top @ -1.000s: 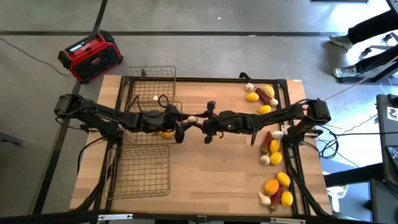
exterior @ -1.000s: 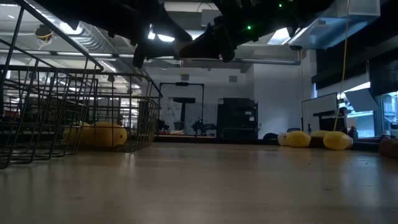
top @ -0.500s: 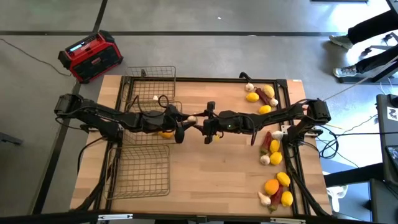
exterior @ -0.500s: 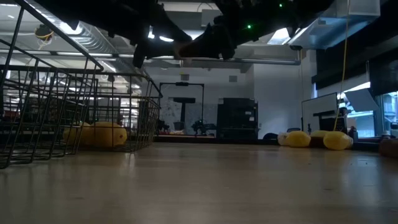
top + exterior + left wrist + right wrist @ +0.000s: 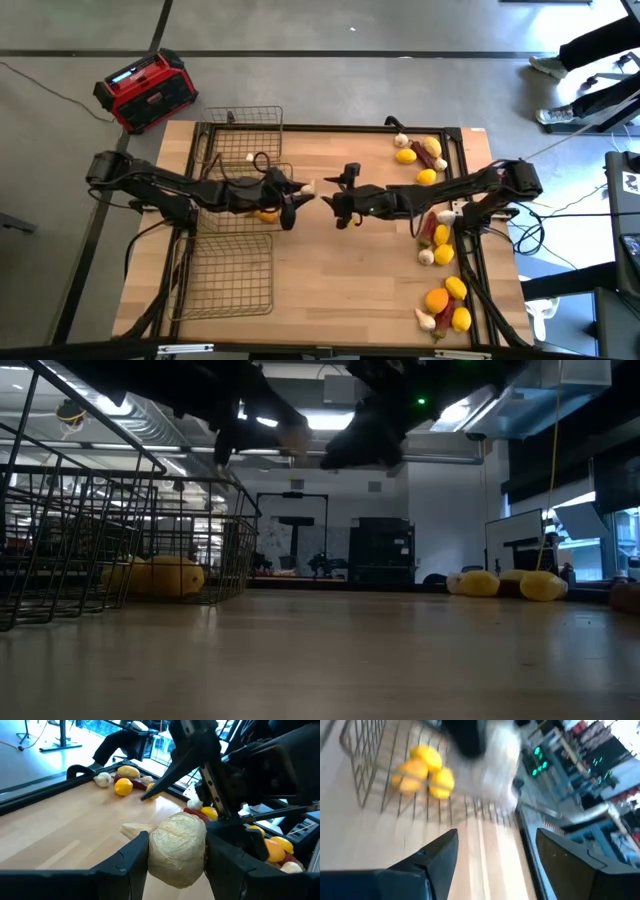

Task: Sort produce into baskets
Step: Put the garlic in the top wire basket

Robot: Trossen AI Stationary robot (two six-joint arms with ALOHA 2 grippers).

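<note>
The wooden table [image 5: 330,270] carries three wire baskets [image 5: 233,271] along its left side, one at the far edge, one in the middle under the left arm, and one nearer the front. The middle basket [image 5: 120,535] holds a few lemons [image 5: 165,575], seen through its mesh in the low view and also in the right wrist view [image 5: 422,772]. Down the right side of the table the rest of the produce [image 5: 435,240] lies in loose clusters: lemons, garlic bulbs, red chili peppers and an orange fruit near the front corner. A red-and-black box [image 5: 145,90] sits on the floor beyond the table's far left corner. Both arms reach toward the table's centre, raised above it. The left gripper [image 5: 175,852] is clamped on a garlic bulb [image 5: 177,850], one finger pressing each side, just beside the middle basket's right edge. The right gripper [image 5: 335,200] hangs close by, facing it, its fingers [image 5: 437,857] spread apart and holding nothing.
</note>
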